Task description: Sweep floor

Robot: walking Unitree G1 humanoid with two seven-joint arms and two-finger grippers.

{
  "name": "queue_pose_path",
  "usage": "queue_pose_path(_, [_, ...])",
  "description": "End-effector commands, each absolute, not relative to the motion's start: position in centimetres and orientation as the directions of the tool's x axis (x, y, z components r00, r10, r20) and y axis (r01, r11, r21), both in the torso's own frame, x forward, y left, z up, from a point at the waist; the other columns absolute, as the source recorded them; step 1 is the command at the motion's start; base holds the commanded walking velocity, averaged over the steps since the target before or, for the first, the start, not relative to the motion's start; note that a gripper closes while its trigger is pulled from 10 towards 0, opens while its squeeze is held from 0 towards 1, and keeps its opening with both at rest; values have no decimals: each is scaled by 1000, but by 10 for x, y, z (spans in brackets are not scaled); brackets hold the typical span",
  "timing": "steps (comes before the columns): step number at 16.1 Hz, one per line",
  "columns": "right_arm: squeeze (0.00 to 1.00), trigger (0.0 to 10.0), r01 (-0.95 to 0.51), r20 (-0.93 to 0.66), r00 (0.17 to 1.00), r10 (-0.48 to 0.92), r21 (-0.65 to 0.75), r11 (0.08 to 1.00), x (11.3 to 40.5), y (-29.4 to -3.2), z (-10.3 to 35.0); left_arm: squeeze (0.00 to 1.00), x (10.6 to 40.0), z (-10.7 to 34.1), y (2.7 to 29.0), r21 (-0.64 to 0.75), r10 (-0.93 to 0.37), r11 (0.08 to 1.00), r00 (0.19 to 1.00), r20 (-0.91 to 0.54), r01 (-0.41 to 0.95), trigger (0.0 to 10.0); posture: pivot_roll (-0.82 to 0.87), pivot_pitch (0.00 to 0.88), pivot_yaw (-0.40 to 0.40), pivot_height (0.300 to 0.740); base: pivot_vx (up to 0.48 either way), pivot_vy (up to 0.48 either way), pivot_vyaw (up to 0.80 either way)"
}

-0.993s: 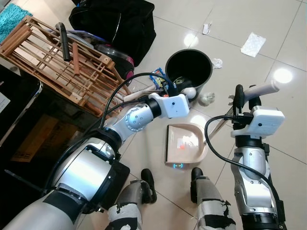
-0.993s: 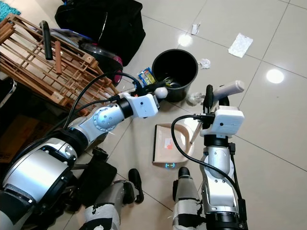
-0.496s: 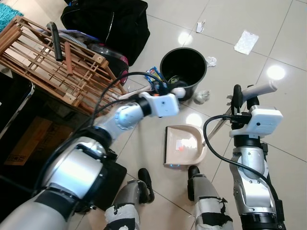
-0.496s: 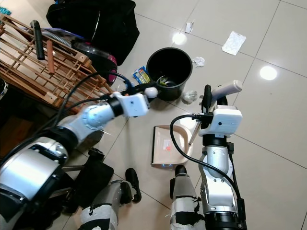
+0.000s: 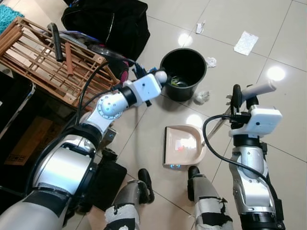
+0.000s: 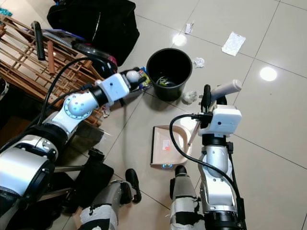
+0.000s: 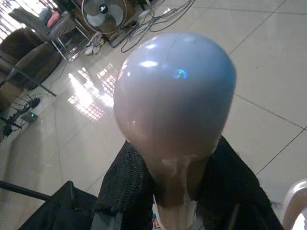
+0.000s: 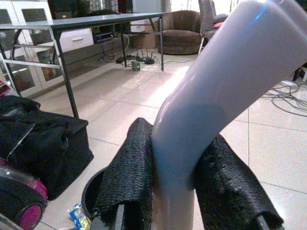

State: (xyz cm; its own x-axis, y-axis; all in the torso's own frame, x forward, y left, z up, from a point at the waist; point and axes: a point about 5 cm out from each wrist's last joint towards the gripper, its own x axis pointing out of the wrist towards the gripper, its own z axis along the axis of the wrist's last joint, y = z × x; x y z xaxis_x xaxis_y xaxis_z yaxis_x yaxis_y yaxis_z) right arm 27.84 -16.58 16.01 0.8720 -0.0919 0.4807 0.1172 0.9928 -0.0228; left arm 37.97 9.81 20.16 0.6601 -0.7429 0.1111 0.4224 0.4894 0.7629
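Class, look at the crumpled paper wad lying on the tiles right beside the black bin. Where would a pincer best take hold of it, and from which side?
Probably from straight above, closing across the middle of the crumpled paper wad. It lies low and lumpy on the tile floor, with the black bin close against one side, so a sideways approach looks blocked there.

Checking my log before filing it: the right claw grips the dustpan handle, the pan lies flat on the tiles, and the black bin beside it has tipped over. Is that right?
One slip: the black bin stands upright, open mouth up, as the left eye view shows. The right claw does grip the dustpan handle, and the pan lies flat on the tiles.
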Motion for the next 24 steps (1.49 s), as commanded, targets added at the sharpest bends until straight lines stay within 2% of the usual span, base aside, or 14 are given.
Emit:
queue_pose_path(1, [0, 10000, 105, 488, 869, -82, -20, 994, 277, -163, 160, 0, 384, 198, 126, 768, -683, 491, 729, 47, 411, 10000, -81, 376, 139, 740, 0, 0, 0])
queue_pose_path(3, [0, 10000, 111, 488, 869, -85, -23, 994, 276, -166, 158, 0, 386, 194, 136, 728, -687, 476, 725, -43, 494, 10000, -76, 348, 129, 740, 0, 0, 0])
queue_pose_path(6, [0, 10000, 109, 486, 870, -82, -28, 994, 275, -169, 157, 0, 389, 204, 147, 704, -638, 554, 770, 16, 444, 10000, -71, 325, 103, 740, 0, 0, 0])
queue_pose_path(11, [0, 10000, 82, 485, 873, -53, -39, 996, 282, -169, 159, 0, 394, 213, 169, 638, -565, 639, 825, 10, 430, 10000, -58, 308, 71, 740, 0, 0, 0])
queue_pose_path(17, [0, 10000, 81, 487, 872, -50, -42, 996, 283, -171, 159, 0, 396, 210, 173, 583, -589, 596, 794, -151, 553, 10000, -53, 305, 73, 740, 0, 0, 0])
queue_pose_path(20, [0, 10000, 97, 491, 869, -62, -45, 994, 280, -176, 158, 0, 403, 232, 174, 509, -531, 721, 847, -29, 469, 10000, -37, 284, 97, 740, 0, 0, 0])
queue_pose_path(21, [0, 10000, 106, 494, 867, -70, -47, 993, 278, -179, 160, 0, 406, 242, 174, 402, -501, 804, 864, 58, 439, 10000, -30, 280, 102, 740, 0, 0, 0])
queue_pose_path(22, [0, 10000, 114, 495, 866, -75, -48, 992, 276, -182, 160, 0, 406, 247, 170, 266, -499, 849, 858, 122, 457, 10000, -23, 276, 106, 740, 0, 0, 0])
queue_pose_path(23, [0, 10000, 119, 493, 866, -78, -51, 992, 276, -185, 160, 0, 405, 248, 164, 121, -537, 843, 830, 149, 524, 10000, -22, 273, 108, 740, 0, 0, 0])
queue_pose_path(24, [0, 10000, 123, 489, 869, -80, -56, 991, 275, -187, 161, 0, 402, 246, 158, 47, -567, 822, 809, 153, 567, 10000, -21, 275, 110, 740, 0, 0, 0])
